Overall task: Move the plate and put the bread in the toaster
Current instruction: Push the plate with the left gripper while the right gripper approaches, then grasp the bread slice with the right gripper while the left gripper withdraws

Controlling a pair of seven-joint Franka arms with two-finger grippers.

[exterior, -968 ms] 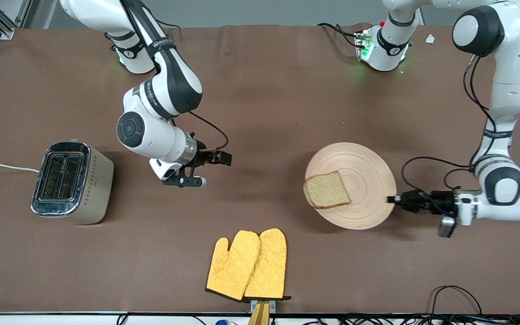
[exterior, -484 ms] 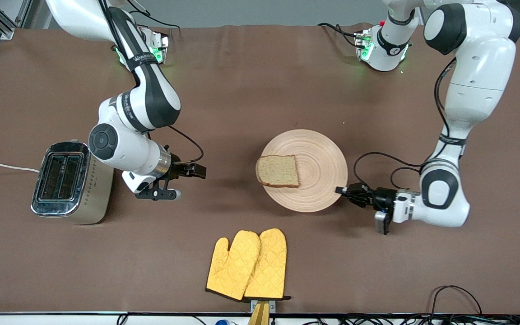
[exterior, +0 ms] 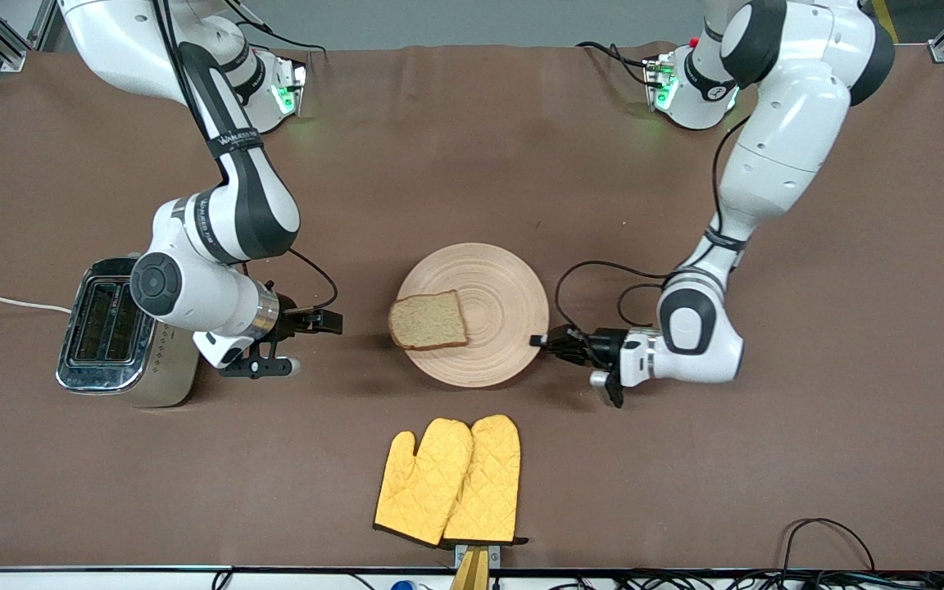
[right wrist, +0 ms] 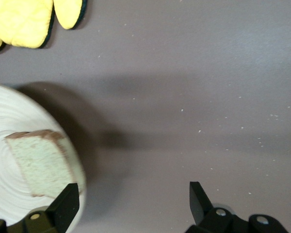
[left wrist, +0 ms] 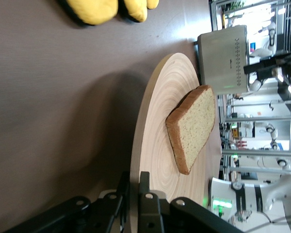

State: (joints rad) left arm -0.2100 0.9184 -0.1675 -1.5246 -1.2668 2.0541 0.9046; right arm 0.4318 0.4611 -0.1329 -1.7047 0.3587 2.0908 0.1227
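While left gripper (exterior: 539, 340) jaws clamp ringed wood plate (exterior: 492, 283) — right gripper (exterior: 308, 344) jaws spread, empty.

A high front camera is looking down across the whole table (exterior: 472, 164). Both wrist cameras are viewing, close in, the plate (exterior: 484, 319) (left wrist: 153, 160) (right wrist: 9, 145) and bread (exterior: 428, 320) (left wrist: 194, 126) (right wrist: 41, 162).
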